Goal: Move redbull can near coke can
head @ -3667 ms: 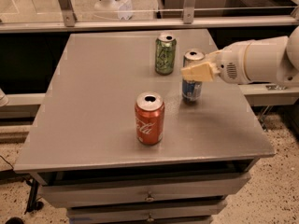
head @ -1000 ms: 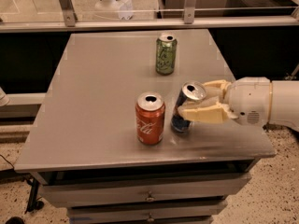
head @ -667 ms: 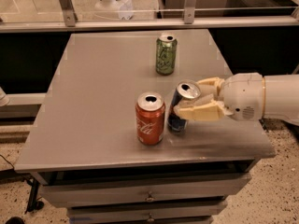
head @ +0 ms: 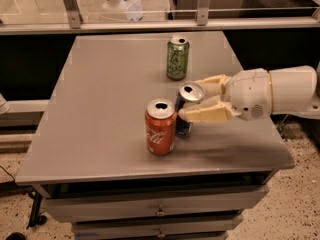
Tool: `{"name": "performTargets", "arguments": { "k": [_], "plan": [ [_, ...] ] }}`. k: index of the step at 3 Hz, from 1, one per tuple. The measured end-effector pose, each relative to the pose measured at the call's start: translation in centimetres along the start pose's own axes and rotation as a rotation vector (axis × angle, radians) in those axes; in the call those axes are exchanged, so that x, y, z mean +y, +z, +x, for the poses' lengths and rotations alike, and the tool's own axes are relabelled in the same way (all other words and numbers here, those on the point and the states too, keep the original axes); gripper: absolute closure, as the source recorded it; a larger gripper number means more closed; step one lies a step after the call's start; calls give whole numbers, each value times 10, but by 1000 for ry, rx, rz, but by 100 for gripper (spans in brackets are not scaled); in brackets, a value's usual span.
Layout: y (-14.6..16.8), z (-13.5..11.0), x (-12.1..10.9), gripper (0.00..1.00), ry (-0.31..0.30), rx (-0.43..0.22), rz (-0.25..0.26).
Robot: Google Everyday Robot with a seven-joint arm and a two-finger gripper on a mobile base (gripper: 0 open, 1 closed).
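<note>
The redbull can [head: 187,98], slim with a silver top, stands tilted a little toward the right, right beside the coke can. The coke can [head: 160,128] is red with white script and stands upright near the table's front middle. My gripper [head: 191,100] comes in from the right on a white arm, and its cream fingers [head: 207,114] are opening around the redbull can, one behind it and one in front. The redbull can's lower body shows dark blue below the front finger; it nearly touches the coke can.
A green can [head: 177,58] stands upright at the back middle of the grey table [head: 100,114]. The table sits on a drawer cabinet [head: 160,211]. A metal rail and glass run behind the table. The floor is speckled at the right.
My gripper carried the redbull can from beside the green can forward and left to the coke can's right side. Over the last second it shifted slightly closer to the coke can.
</note>
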State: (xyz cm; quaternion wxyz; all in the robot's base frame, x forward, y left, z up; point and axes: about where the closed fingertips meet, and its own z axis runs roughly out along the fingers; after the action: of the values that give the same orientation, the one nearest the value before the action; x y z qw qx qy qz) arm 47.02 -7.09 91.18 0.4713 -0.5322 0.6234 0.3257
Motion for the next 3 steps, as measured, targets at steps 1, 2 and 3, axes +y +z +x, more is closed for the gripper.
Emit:
{"name": "performTargets", "arguments": {
  "k": [1,2,3],
  "plan": [
    [4,0,-2,0,-16,14,-29],
    [6,1,-3,0,-23,25,-45],
    [5,2,-4,0,-29,36,-50]
  ]
}}
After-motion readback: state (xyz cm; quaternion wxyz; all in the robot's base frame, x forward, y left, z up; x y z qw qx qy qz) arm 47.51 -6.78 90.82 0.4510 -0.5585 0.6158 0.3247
